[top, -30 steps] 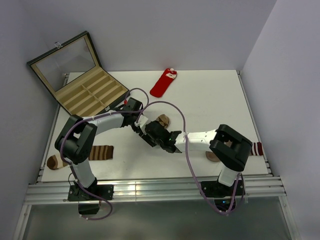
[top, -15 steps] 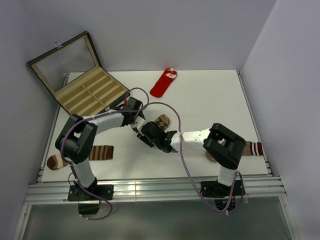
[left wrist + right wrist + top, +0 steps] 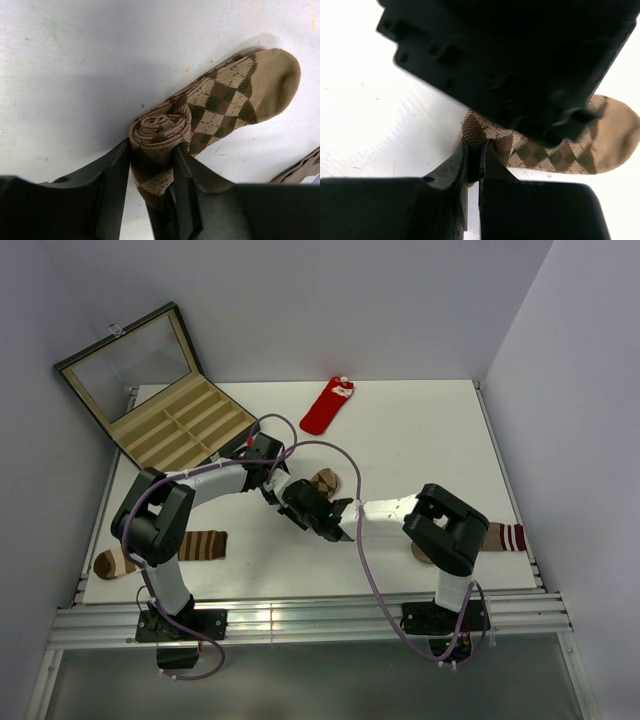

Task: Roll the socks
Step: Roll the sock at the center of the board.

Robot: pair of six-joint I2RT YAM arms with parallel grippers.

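The argyle sock [image 3: 225,97] lies on the white table, its cuff end wound into a tight roll and its tan toe pointing away. My left gripper [image 3: 152,152] is partly open around that roll, one finger on each side. My right gripper [image 3: 474,150] is pinched shut on the sock's [image 3: 540,150] rolled edge, right under the left gripper's black body. In the top view both grippers, the left [image 3: 281,489] and the right [image 3: 300,503], meet beside the sock [image 3: 326,480] at mid-table. The red sock [image 3: 327,405] with its white cuff lies flat at the back edge, untouched.
An open compartment box [image 3: 180,425] stands at the back left with its lid raised. A brown-and-cream striped sock [image 3: 200,545] lies at the front left. A tan-brown sock [image 3: 425,553] lies under my right arm at the front right.
My right arm has moved only a little, its gripper staying beside the left gripper at the sock. The left arm has stayed almost in place.
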